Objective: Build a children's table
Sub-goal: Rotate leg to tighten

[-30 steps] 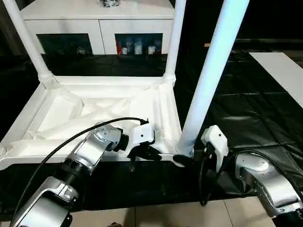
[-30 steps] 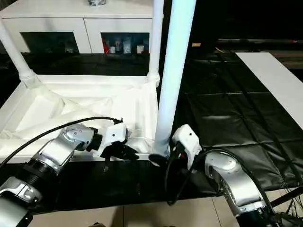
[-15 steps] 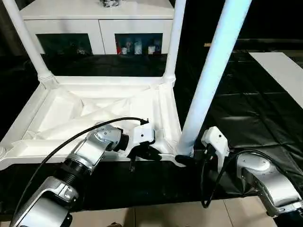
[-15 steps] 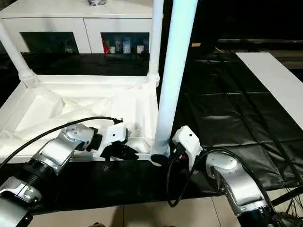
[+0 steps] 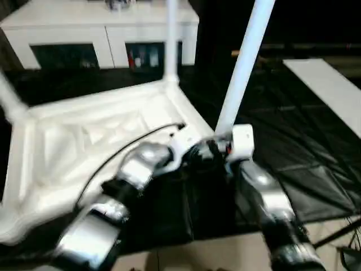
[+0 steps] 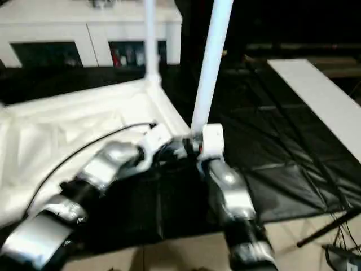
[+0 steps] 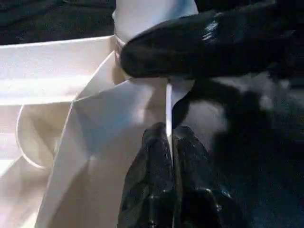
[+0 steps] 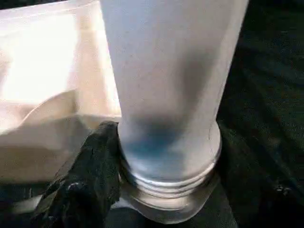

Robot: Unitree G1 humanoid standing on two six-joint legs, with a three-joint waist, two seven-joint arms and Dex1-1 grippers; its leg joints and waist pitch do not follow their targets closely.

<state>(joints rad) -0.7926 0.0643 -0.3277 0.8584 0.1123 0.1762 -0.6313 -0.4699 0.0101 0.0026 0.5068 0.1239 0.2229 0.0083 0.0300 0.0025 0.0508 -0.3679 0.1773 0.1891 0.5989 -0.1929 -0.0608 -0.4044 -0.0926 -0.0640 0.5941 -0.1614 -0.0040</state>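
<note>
Both silver forearms have swung in together since the earlier frame, and the upturned tabletop now sits skewed across the head views, though the camera itself has shifted too.

Left eye view: the white plastic rectangular tabletop (image 5: 84, 135) lies ribbed side up on the black mat (image 5: 293, 147), a far leg standing at its back corner. The long white tapered tube leg (image 5: 242, 68) rises from the near corner, and both grippers crowd its base. Behind stands the white cabinet with dark glass doors (image 5: 101, 39).

Right eye view: same huddle at the foot of that leg.

Left wrist view: the left gripper (image 7: 169, 142) is pressed together, pinching a thin edge of the tabletop's rim. One black finger (image 7: 199, 45) of the other arm crosses the leg above.

Right wrist view: the right gripper (image 8: 166, 166) is spread around the leg's foot, a finger (image 8: 90, 166) against it, just above the threaded collar entering the round corner socket (image 8: 175, 204).

My read: hollow plastic, light and stiff but smooth and slippery. Grip low near the collar, where twisting has purchase; higher up, the long leg would lever and tilt.
</note>
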